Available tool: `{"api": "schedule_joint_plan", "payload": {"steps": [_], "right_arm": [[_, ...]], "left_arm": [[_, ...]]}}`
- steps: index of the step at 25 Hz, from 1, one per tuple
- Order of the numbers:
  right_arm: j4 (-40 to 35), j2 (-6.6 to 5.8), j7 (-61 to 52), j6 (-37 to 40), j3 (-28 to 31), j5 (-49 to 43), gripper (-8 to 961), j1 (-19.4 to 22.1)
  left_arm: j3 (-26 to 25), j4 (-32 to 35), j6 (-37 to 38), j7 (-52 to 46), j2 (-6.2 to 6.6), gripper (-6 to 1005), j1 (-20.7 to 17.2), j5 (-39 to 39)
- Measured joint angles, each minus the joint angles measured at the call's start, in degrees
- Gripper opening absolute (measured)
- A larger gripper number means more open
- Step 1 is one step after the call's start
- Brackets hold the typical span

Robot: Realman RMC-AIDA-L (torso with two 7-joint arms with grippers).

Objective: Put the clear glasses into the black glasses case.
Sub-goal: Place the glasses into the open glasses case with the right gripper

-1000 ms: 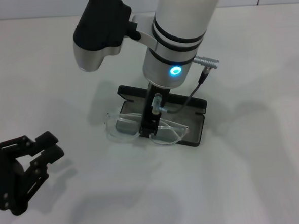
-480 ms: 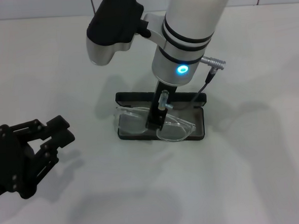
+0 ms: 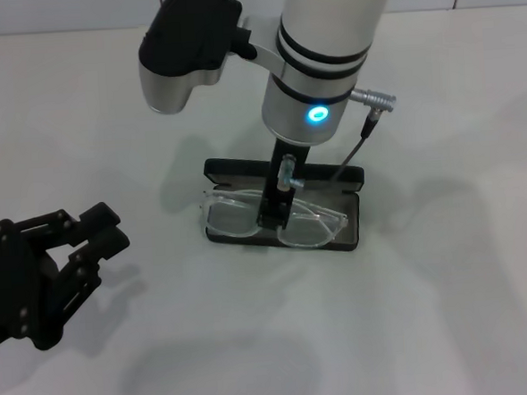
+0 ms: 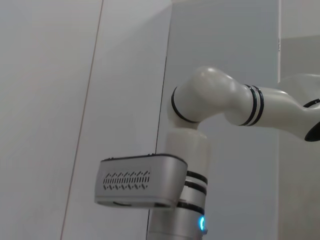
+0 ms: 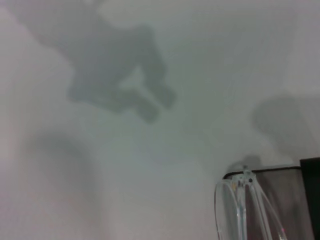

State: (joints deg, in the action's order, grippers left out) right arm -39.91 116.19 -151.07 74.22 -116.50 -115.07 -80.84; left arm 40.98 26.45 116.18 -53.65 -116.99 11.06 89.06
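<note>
Now placing | right gripper (image 3: 274,216) pinching clear glasses (image 3: 274,222) at bridge, low over open black glasses case (image 3: 351,231) | left gripper (image 3: 66,254) mostly closed, idle at 8 o'clock | advice: square frame inside rim, lower flat before letting go.

Head view: taken from above, angled forward and down onto white table (image 3: 449,311); whole work area covered. Left wrist view: aimed sideways and upward at right arm (image 4: 200,150) and wall. Right wrist view: held close above table, glasses (image 5: 240,210) and case (image 5: 285,200) shared with head view.
</note>
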Motion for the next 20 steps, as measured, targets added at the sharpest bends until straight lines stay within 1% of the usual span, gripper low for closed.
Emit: {"api": "schedule_joint_plan", "payload": {"steps": [4,7,17,20], "right_arm": [[-2.4,0.0,-0.9,2.6,2.3,-4.0,54,0.1],[-3.8,0.0,-1.9,3.5,2.7,-5.6,54,0.2],[-3.0,0.0,-1.8,2.5,2.3,-6.0,53,0.7],[-2.9,0.0,-1.4,2.3,2.1,-5.9,53,1.5]], "left_arm": [[0.0,-0.1,0.0,0.2,-0.23,198,-0.2,0.0],[0.0,-0.2,0.0,0.4,-0.38,199,-0.3,0.0],[0.0,-0.6,0.0,0.7,-0.42,199,-0.4,0.0],[0.1,-0.6,0.0,0.7,-0.41,199,-0.1,0.1]]}}
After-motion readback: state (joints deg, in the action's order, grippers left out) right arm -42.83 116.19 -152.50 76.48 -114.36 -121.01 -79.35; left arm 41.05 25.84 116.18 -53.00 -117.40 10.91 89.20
